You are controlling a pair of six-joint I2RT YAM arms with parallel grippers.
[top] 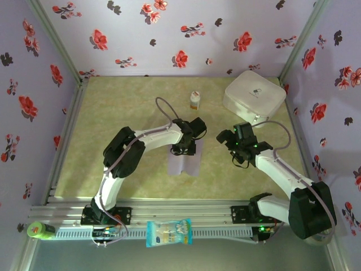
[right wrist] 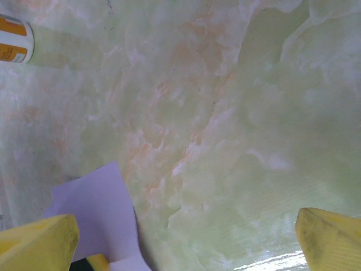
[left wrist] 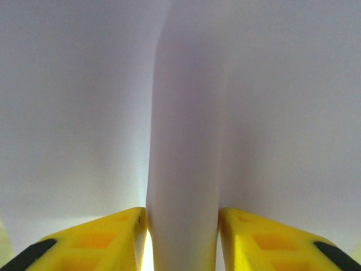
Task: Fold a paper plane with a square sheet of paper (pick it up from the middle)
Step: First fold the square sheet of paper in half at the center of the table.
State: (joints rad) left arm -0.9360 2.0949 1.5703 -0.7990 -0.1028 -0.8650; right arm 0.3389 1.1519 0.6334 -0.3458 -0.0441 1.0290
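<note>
Between the yellow fingers (left wrist: 96, 240) of the left gripper (left wrist: 183, 217) stands a raised ridge of the square sheet of paper (left wrist: 180, 113). The jaws are drawn in against both flanks of that ridge, so the hand is clamped on the paper's middle. On each side of the fingers the sheet falls away in smooth pale slopes. This looks like the point of the hold: pressing a thin flat sheet inward from two sides buckles its centre upward and gives the fingers something to pinch, where a flat sheet offers no edge. From above, this hand points straight down onto the sheet, and the near end of the paper is buckled up along its middle, out to the edge. I judge the sheet is gripped but not yet lifted, and no plane fold can be made out yet. Off to the side, just beside the sheet, the right gripper (top: 228, 138) hovers low with its jaws spread wide apart and nothing between them but marbled tabletop. A corner of the lavender paper shows beside one of its fingers. It is probably waiting there to take an edge once the sheet comes up. Farther out, beyond the left fingertips, stands the small white bottle (top: 194, 100). Beyond the right hand sits the white rounded case (top: 254, 96), well apart from the work.
</note>
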